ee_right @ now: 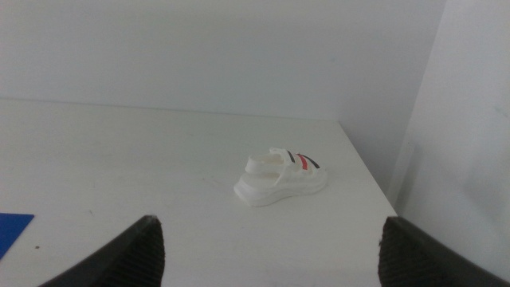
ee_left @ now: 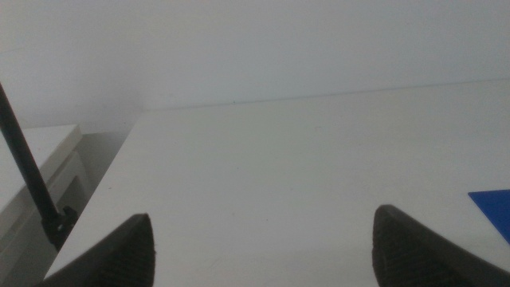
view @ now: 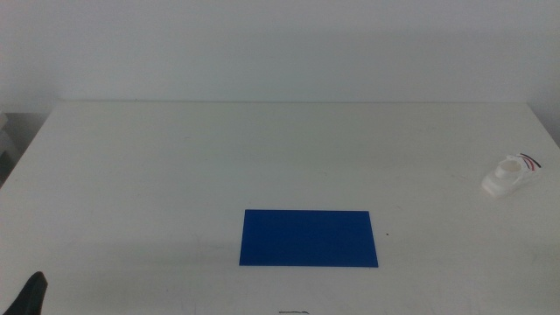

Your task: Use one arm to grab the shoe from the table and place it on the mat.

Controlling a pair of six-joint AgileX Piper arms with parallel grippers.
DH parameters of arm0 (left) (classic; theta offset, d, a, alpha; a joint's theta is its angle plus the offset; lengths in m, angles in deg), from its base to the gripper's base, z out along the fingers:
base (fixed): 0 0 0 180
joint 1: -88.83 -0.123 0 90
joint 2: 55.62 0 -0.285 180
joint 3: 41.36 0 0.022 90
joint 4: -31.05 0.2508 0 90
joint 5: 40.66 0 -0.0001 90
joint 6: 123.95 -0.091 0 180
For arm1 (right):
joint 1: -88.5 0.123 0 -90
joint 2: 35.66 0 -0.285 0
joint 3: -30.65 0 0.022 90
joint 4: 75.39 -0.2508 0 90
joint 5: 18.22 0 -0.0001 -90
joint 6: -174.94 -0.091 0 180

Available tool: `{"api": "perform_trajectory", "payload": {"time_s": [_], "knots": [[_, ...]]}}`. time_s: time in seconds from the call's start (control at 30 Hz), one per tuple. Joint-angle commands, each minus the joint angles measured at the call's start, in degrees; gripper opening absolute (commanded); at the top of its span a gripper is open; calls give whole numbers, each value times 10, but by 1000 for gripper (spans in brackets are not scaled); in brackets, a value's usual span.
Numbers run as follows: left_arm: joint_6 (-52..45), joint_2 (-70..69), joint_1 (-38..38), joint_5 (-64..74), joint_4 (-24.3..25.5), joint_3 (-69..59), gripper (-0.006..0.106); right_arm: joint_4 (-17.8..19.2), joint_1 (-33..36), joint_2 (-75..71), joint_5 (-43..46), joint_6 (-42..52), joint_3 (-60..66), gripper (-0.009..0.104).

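Middle view: white worktop (view: 175,175) with dark blue mat (view: 308,237) lying flat near the front edge, about midway along it, nothing resting on it; small white shoe (view: 511,175) with dark and red straps standing upright close to the right edge, well apart from the mat. Left claw (view: 29,296) showing only as a dark tip at the front left corner, parked. Left wrist view: left claw (ee_left: 263,247) with jaws spread wide, nothing between them, bare worktop (ee_left: 303,175) ahead and a corner of the mat (ee_left: 494,207) off to one side. Right wrist view: right claw (ee_right: 271,251) likewise with jaws wide apart and empty, facing the shoe (ee_right: 280,178), which sits near the far right corner of the worktop (ee_right: 119,167) and well clear of the jaws; a sliver of the mat (ee_right: 12,227) visible at the picture's margin. Task judged not yet begun: shoe untouched, no grasp made. Remaining, by this reading: approach by the nearer right claw, closure on the shoe, lift, carry across toward the front edge, release on the mat.
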Motion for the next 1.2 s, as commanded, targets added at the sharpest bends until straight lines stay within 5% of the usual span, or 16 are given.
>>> {"api": "perform_trajectory", "payload": {"time_s": [0.0, 0.27, 0.6, 0.87, 1.17], "knots": [[8, -11, 1, -47, -5, 2, 94, -4, -3, -9, 41, 1, -18, 94], [8, -11, 1, -47, -5, 2, 94, -53, -3, 71, -102, 1, -165, 94], [8, -11, 1, -47, -5, 2, 94, -59, -3, 266, -284, 1, -369, 94], [8, -11, 1, -47, -5, 2, 94, -130, -3, 428, -411, -2, -477, 94], [8, -11, 1, -47, -5, 2, 94, -114, -3, 596, -506, -64, -584, 94]]}}
